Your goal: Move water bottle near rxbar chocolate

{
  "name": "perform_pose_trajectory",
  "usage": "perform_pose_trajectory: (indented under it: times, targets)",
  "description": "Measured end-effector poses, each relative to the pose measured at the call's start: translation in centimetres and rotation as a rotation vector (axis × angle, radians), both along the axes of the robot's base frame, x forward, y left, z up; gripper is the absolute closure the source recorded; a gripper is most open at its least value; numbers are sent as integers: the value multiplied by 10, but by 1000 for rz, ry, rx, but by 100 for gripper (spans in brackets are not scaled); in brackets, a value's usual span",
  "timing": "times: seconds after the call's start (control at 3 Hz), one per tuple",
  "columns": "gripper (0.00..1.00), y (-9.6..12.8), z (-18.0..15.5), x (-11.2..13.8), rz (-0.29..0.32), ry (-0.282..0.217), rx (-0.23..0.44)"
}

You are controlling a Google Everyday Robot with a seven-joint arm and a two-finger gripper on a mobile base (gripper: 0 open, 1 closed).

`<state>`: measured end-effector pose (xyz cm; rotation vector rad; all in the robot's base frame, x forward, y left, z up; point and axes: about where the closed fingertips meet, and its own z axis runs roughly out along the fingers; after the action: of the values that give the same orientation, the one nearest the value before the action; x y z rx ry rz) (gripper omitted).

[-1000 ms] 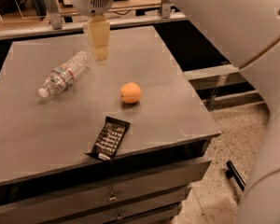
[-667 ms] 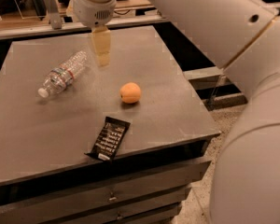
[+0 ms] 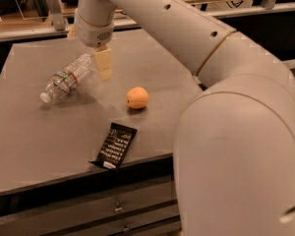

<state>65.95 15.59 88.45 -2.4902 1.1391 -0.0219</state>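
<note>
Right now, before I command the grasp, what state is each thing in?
Clear ribbed plastic water bottle: lying on its side, white cap on, unheld.
Flat black rxbar chocolate wrapper: lying flat near the grey table's front edge.
Round orange fruit: sitting loose to their right, touching neither.
Hand: over the table by the bottle's base end, carrying nothing.

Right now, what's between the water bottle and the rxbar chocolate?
Only bare table, in the camera view. The orange sits right of that line; the hand is at the base of the water bottle.
</note>
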Motion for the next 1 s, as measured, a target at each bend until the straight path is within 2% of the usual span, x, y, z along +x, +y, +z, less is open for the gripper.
perform_pose_trajectory:
  times: [0.67, 1.0]
  targets:
    - [0, 41, -34, 9, 123, 12, -50]
    - [17, 58, -46, 6, 182, 16, -85]
